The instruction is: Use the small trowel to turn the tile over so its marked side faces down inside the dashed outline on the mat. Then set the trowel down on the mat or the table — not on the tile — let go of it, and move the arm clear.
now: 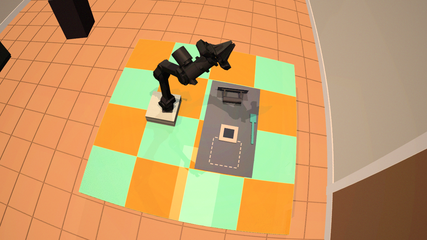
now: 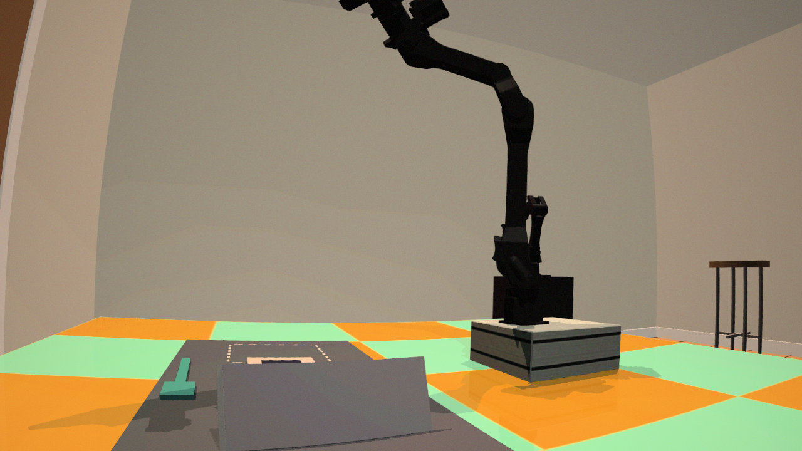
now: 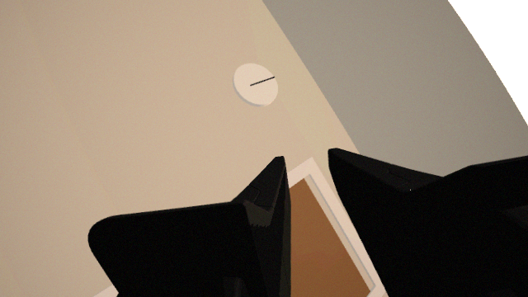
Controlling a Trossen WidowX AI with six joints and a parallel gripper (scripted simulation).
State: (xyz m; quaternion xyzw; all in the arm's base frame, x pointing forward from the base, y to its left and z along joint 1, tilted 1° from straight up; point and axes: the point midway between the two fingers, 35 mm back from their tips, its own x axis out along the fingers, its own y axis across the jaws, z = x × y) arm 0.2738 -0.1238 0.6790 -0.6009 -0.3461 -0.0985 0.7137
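The black six-joint arm (image 1: 195, 68) (image 2: 517, 168) stands on a pale block with dark stripes (image 1: 155, 104) (image 2: 577, 353), and it reaches high above the checkered orange and mint-green table top (image 1: 262, 205) (image 2: 673, 359). Its black two-finger gripper (image 1: 233, 42) (image 3: 306, 162) is open only narrowly: the tips are apart, and nothing is held between them. In the exterior view, the upper edge of the picture cuts off the end of the arm. The wrist view looks to the wall, where there is a round white disc with a thin black line (image 3: 253, 84); between the fingers, a brown panel in a pale frame (image 3: 318, 239) is visible. The square cream tile with a dark square on its face (image 1: 229, 133) (image 2: 280, 360) lies flat on the dark grey mat (image 1: 205, 158) (image 2: 336, 350), the dark square turned up. It overlaps one side of the dashed cream outline (image 1: 224, 165) (image 2: 272, 344), and most of it is outside, so it is not turned over. The small teal trowel with a flat rectangular blade (image 1: 253, 128) (image 2: 178, 389) lies near the mat's long edge, apart from the tile. A grey tilted board (image 2: 325, 398) stands at one end of the mat.
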